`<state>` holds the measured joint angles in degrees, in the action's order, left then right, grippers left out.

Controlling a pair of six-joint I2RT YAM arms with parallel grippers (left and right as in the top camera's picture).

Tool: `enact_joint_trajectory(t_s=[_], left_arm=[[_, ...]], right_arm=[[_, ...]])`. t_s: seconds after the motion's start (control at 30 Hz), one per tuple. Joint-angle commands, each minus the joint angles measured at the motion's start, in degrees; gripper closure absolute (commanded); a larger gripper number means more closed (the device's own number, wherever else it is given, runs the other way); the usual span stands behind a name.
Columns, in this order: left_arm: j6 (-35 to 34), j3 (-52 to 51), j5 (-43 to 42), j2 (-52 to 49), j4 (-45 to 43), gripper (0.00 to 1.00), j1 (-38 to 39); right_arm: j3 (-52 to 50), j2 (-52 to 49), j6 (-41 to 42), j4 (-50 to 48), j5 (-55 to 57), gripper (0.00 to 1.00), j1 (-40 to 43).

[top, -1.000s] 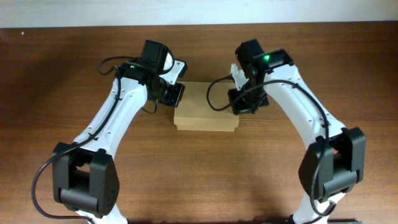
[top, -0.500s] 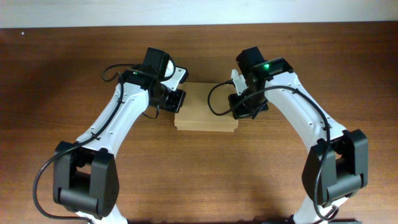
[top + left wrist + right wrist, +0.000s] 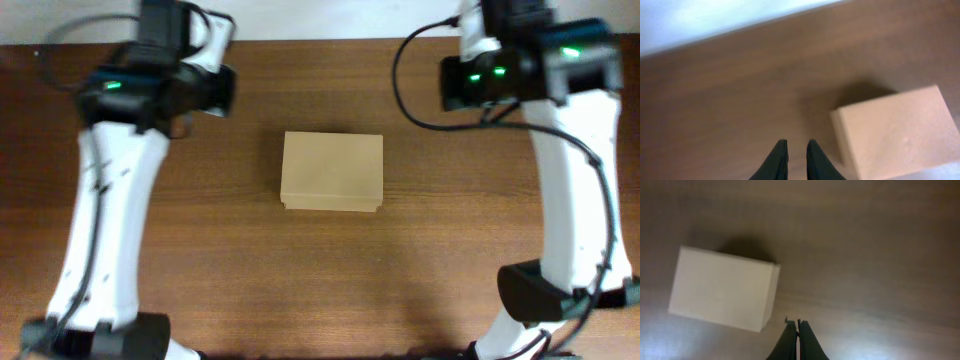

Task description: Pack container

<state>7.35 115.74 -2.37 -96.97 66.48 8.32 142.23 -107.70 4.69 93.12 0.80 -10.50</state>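
The container (image 3: pixel 332 172) is a plain tan cardboard box. It lies shut, flap down, in the middle of the wooden table. Both arms are raised high and wide of it, and nothing touches it. In the left wrist view my left gripper (image 3: pixel 796 145) hangs above bare wood with a narrow gap between its fingers and nothing in it. The box (image 3: pixel 895 130) is to its right. In the right wrist view my right gripper (image 3: pixel 797 322) is shut and empty. The box (image 3: pixel 722 287) is to its left. No tape rolls show.
The table's far edge (image 3: pixel 320 41) runs along the top of the overhead view, with a pale wall behind it, which also shows in the left wrist view (image 3: pixel 715 20). The arm bases stand at the near edge, left and right.
Both grippers were at the box's left and right ends. They have risen and swung outward toward the back corners. The box stays where it was.
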Motion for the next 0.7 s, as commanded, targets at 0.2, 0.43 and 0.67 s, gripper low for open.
enact_joint_trajectory(t_s=[0.2,0.43,0.67], left_arm=[[3.3,0.7,5.6,12.8,2.9,0.81,-3.9],[2.6,-25.7,12.3,35.6,-7.2,0.59,-4.1],[-0.5,-51.2,17.2,55.0,-11.9,0.36,-4.1]], right_arm=[[-7.3,22.1,1.0,-0.5,3.3,0.96,5.1],[-29.6,46.7,0.9,-7.3,6.0,0.94,6.7],[-50.4,64.8,0.5,-9.6,6.1,0.94,6.7]])
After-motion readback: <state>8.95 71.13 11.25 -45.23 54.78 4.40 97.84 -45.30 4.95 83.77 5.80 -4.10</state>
